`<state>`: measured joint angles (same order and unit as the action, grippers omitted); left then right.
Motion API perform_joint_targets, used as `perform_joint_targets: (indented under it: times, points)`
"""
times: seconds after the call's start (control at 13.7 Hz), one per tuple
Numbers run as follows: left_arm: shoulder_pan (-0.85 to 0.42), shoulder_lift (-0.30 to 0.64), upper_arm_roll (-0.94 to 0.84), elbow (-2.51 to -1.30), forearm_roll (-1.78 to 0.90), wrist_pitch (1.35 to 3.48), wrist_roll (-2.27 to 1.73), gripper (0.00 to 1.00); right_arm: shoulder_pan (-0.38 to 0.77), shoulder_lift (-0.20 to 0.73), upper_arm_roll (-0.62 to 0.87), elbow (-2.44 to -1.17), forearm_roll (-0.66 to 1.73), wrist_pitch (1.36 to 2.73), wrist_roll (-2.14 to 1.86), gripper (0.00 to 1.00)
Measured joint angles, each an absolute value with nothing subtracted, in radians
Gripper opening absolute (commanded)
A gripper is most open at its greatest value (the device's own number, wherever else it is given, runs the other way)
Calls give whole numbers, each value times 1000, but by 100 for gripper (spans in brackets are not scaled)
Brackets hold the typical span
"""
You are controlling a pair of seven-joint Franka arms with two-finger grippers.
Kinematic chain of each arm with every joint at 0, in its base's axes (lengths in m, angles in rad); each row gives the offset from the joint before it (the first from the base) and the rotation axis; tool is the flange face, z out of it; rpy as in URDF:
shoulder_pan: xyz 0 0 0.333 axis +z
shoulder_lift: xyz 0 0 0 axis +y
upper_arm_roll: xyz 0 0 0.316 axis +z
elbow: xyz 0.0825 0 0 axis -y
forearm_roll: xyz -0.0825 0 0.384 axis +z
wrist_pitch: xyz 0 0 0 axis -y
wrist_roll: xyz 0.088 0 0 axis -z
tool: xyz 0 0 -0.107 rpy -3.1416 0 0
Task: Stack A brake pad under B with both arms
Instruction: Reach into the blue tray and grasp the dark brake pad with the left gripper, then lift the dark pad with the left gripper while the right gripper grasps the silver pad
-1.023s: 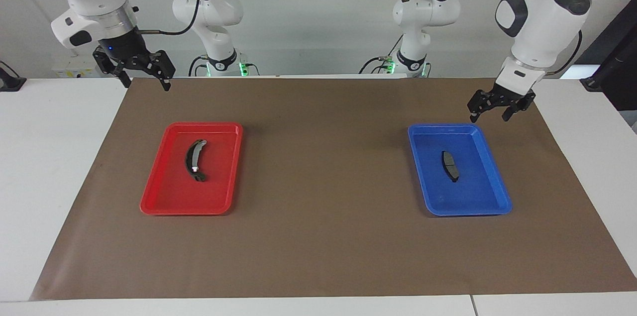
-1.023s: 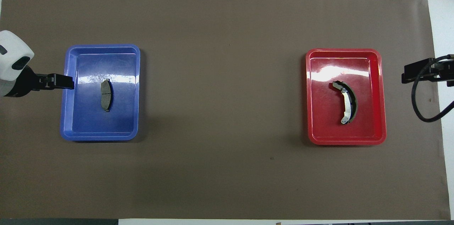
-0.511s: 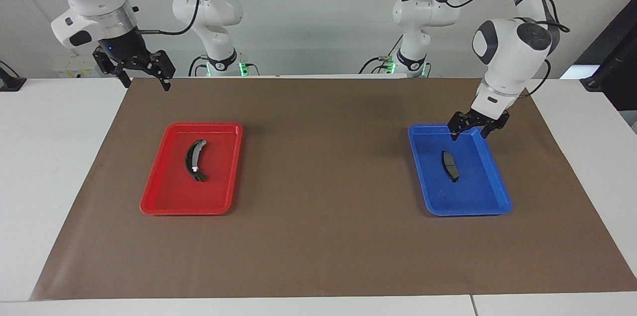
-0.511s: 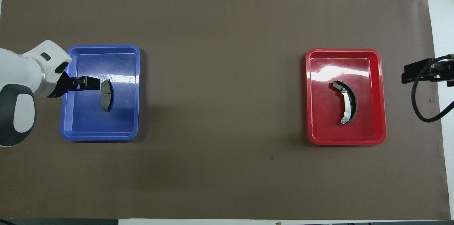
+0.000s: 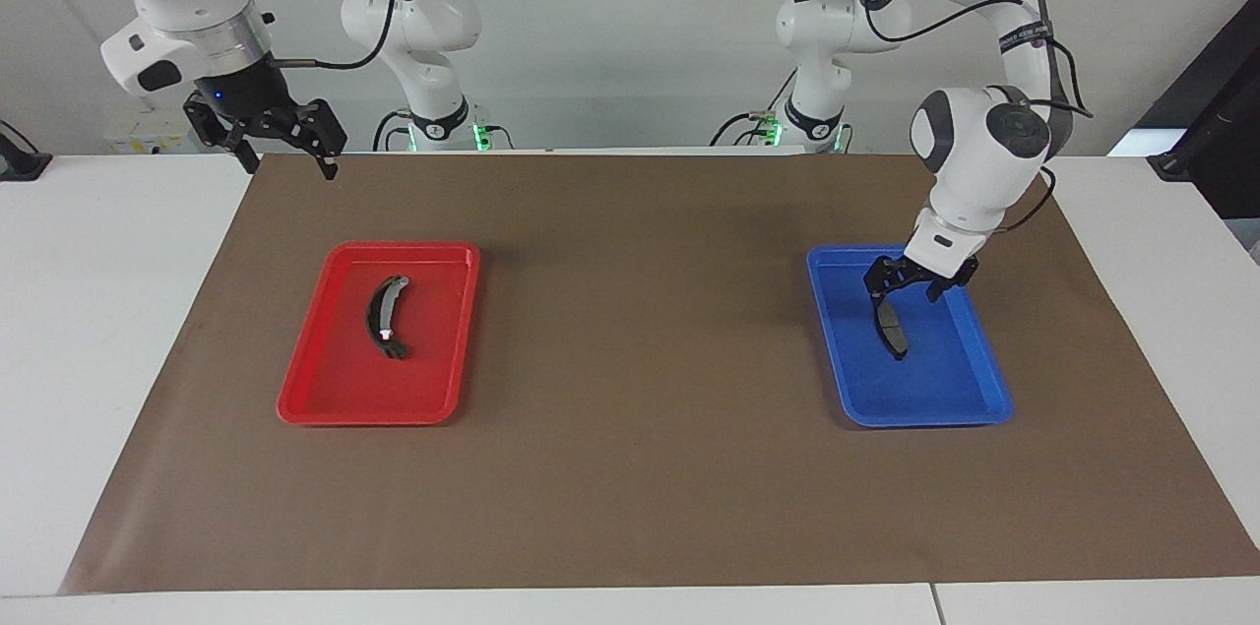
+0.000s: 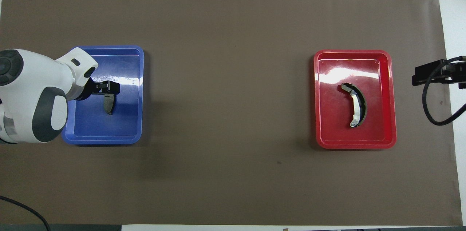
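The A brake pad (image 5: 892, 332), short, flat and dark grey, lies in the blue tray (image 5: 945, 384) toward the left arm's end of the table. My left gripper (image 5: 900, 293) is open and low over the pad's end farther from the robots, fingers on either side of it. In the overhead view this gripper (image 6: 109, 88) covers that end of the pad (image 6: 108, 105). B (image 5: 385, 317), the longer crescent with a pale strip, lies in the red tray (image 5: 335, 399); it also shows in the overhead view (image 6: 356, 105). My right gripper (image 5: 285, 162) is open and waits raised over the mat's right edge.
A brown mat (image 5: 640, 359) covers the table between and around the two trays. The blue tray (image 6: 123, 129) and the red tray (image 6: 390, 96) stand far apart. The right arm's black hand and cable (image 6: 431, 72) show at the mat's edge.
My left arm has swung in from outside the blue tray and come down over the A brake pad. The right arm, both trays and both pieces have not moved.
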<state>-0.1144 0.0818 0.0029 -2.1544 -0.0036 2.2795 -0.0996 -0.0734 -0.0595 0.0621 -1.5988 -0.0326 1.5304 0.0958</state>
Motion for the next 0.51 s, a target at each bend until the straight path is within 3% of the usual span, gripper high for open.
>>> perform_joint_targets:
  times: [0.51]
  points:
    - [-102,135,11,-2222,-4,2406,-99,98,-71,-59,70,-1608,-28,1553,86,100]
